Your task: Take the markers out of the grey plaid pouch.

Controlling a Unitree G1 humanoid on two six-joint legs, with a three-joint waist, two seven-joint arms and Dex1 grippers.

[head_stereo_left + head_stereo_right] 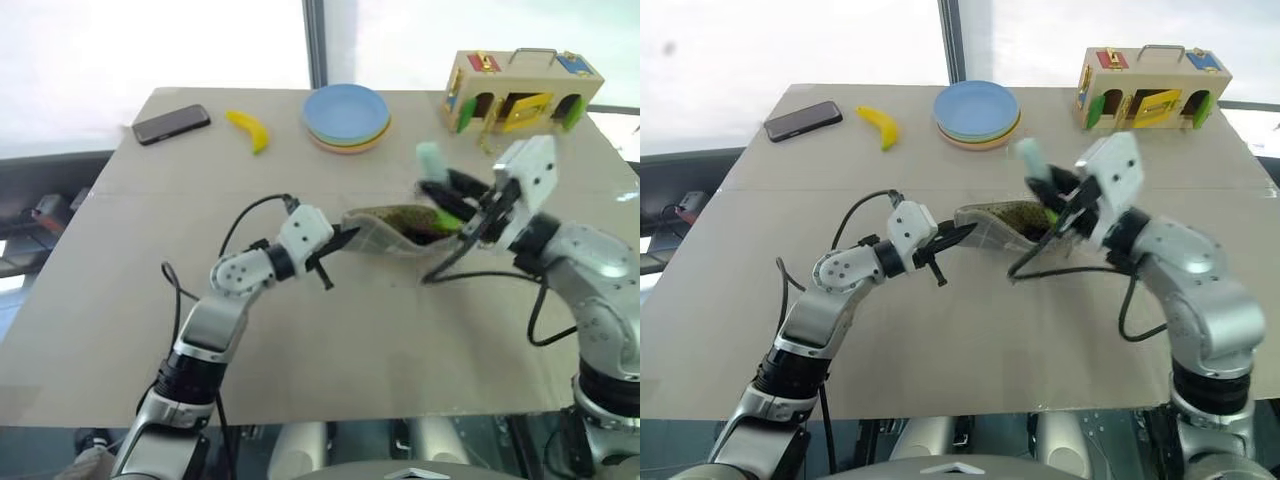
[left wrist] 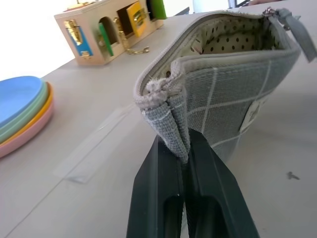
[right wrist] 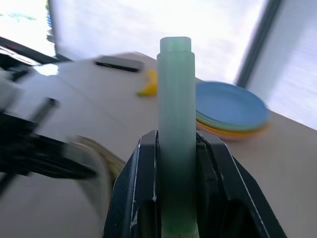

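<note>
The grey plaid pouch [image 1: 385, 232] hangs open just above the middle of the table, and its dotted greenish lining [image 2: 233, 39] shows inside. My left gripper [image 2: 184, 148] is shut on the pouch's left corner and holds it up. To the right, my right gripper [image 3: 177, 141] is shut on one of the markers, a pale mint highlighter [image 3: 176, 99]. The highlighter [image 1: 431, 160] stands above the pouch's right end, its lower end pointing down at the opening.
At the far side of the table lie a black phone [image 1: 171, 124], a yellow banana [image 1: 248, 130] and a stack of coloured plates [image 1: 347, 116]. A wooden latch box [image 1: 520, 90] stands at the far right. Black cables loop off both wrists.
</note>
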